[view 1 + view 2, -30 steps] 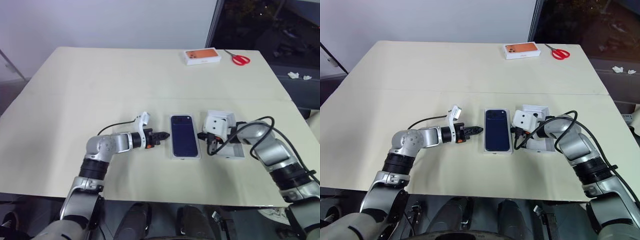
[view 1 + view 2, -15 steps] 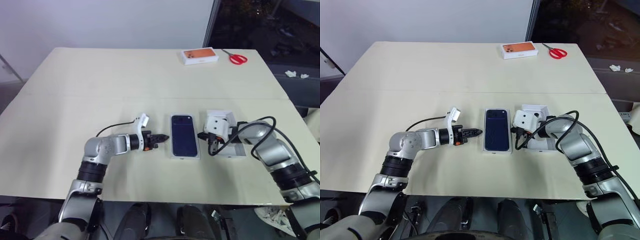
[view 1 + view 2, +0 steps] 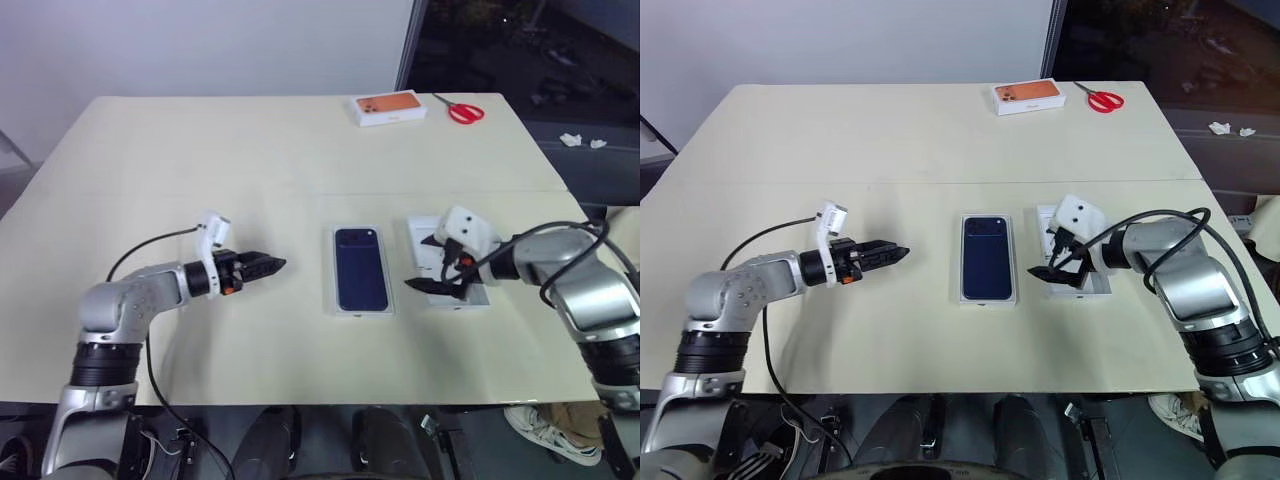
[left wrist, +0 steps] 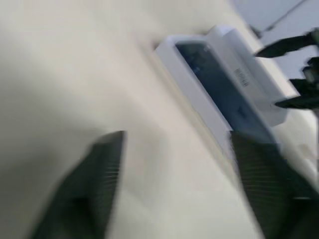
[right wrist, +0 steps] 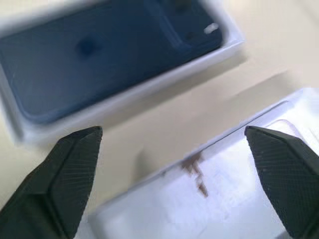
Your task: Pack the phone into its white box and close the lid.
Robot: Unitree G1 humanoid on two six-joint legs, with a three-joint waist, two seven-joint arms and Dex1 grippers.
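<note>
- left gripper (image 3: 272, 265): fingers spread, holding nothing; well apart from the box base, which lies ahead of its tips, dark blue phone in it
- right gripper (image 3: 1044, 266): fingers spread, empty; hangs over the near edge of the open white lid, with the box base just beyond its tips
- an orange-topped box (image 3: 390, 107) and red scissors (image 3: 459, 112) lie far off at the table's (image 3: 200, 150) back edge

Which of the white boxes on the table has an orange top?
The orange-topped box at the far edge beside the red scissors; the near white box shows dark blue.
</note>
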